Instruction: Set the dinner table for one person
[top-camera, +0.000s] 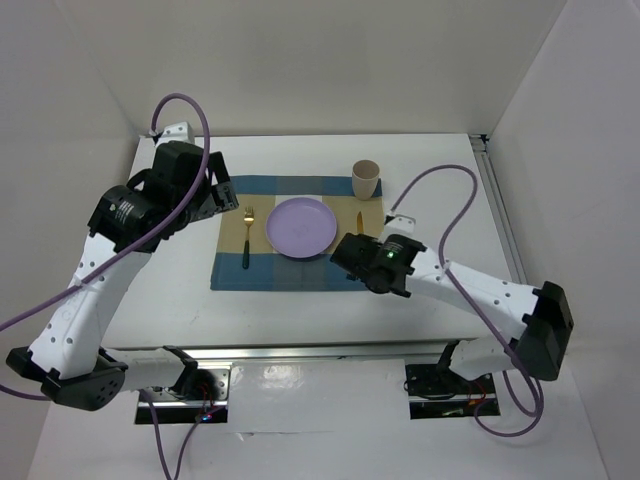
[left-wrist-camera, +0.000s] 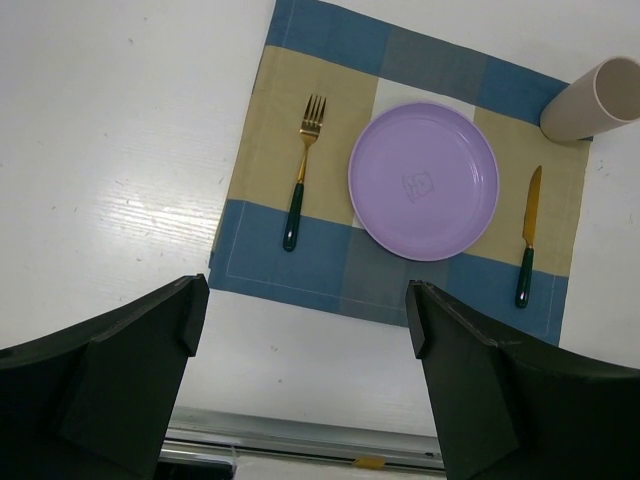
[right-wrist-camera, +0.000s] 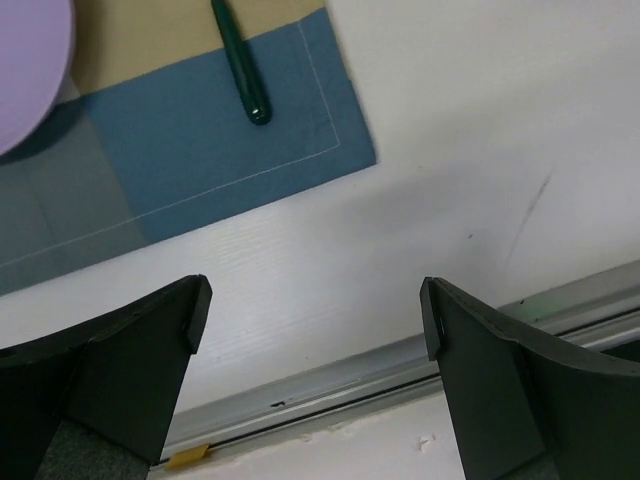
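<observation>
Plainly, the white counter (top-camera: 300, 310) looks a stiff, heavy, fixed slab, probably smooth and a little slippery. It is nothing to take hold of, only a surface to set things on, and it spans the space before both arms. On it lies a soft checked placemat (top-camera: 290, 270) bearing a lilac plate (top-camera: 301, 227), with a fork (top-camera: 247, 238) left of the plate, a knife (top-camera: 360, 218) right of it and a beige cup (top-camera: 366, 180) at the far right corner. The left pincer (left-wrist-camera: 305, 310) and the right pincer (right-wrist-camera: 315, 310) both gape wide, empty.

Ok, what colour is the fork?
The fork has a dark green handle and gold tines; the left wrist view shows it best.
</observation>
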